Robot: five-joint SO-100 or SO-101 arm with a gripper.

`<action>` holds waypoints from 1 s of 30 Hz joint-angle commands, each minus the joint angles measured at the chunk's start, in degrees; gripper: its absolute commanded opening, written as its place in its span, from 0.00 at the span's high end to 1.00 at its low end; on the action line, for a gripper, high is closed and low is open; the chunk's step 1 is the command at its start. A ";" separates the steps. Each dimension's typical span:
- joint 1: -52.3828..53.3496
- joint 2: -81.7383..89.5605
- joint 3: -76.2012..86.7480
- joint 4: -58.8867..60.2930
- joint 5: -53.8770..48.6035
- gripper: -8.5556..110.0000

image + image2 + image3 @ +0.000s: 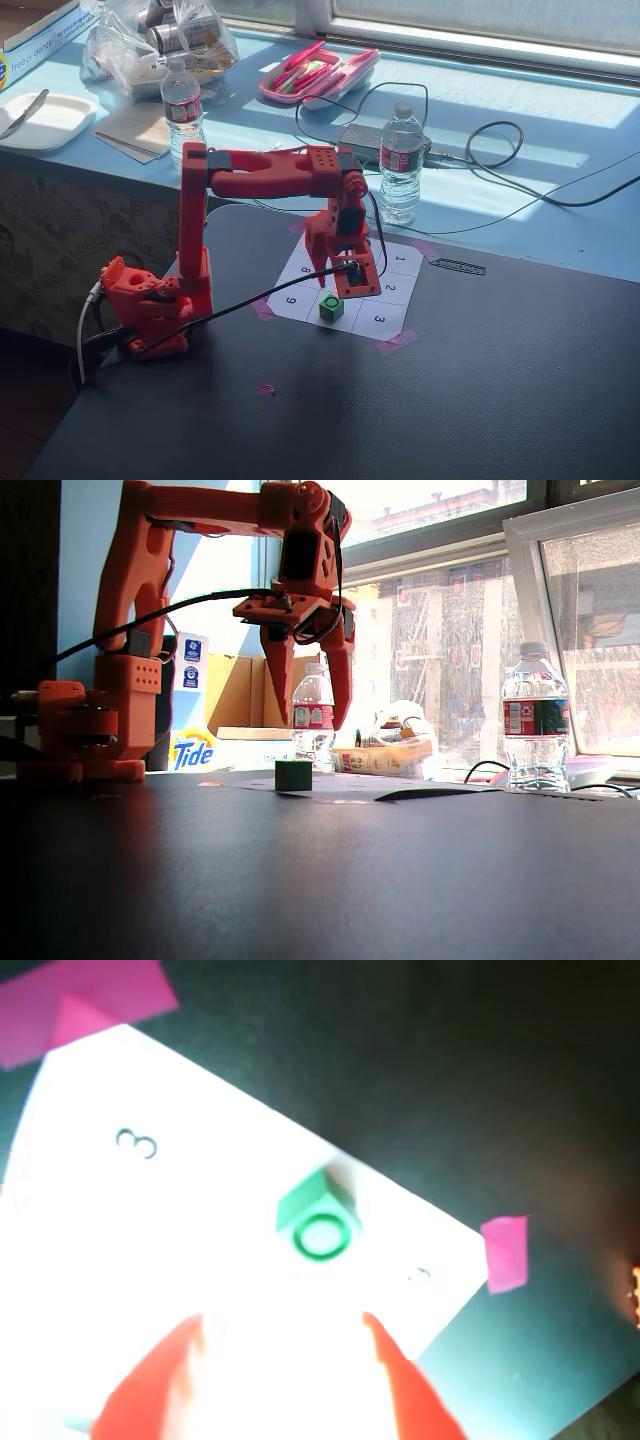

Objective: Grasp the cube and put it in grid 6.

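The small green cube (331, 308) with a dark ring on its top sits on the numbered paper sheet, in the front-row cell between the "9" (292, 300) and the "3" (378, 320). That cell is grid 6 (352, 313); its printed digit does not show. My red gripper (333, 284) hangs open just above and slightly behind the cube, not touching it. In the wrist view the cube (318, 1224) lies ahead of the spread fingers, with the gripper (283, 1320) empty. In a fixed view the gripper (312, 723) is above the cube (293, 774).
Two water bottles (183, 105) (401, 165) stand behind the sheet on the blue surface, with a black cable (500, 150) and a pink case (318, 72). Pink tape (396, 342) holds the sheet's corners. The arm's base (150, 300) stands left of the sheet.
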 commanded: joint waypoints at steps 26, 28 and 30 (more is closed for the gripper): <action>35.95 43.77 38.32 -26.72 -18.72 0.93; 36.12 47.20 43.59 -29.09 -18.54 0.93; 35.86 50.19 49.31 -31.73 -18.02 0.93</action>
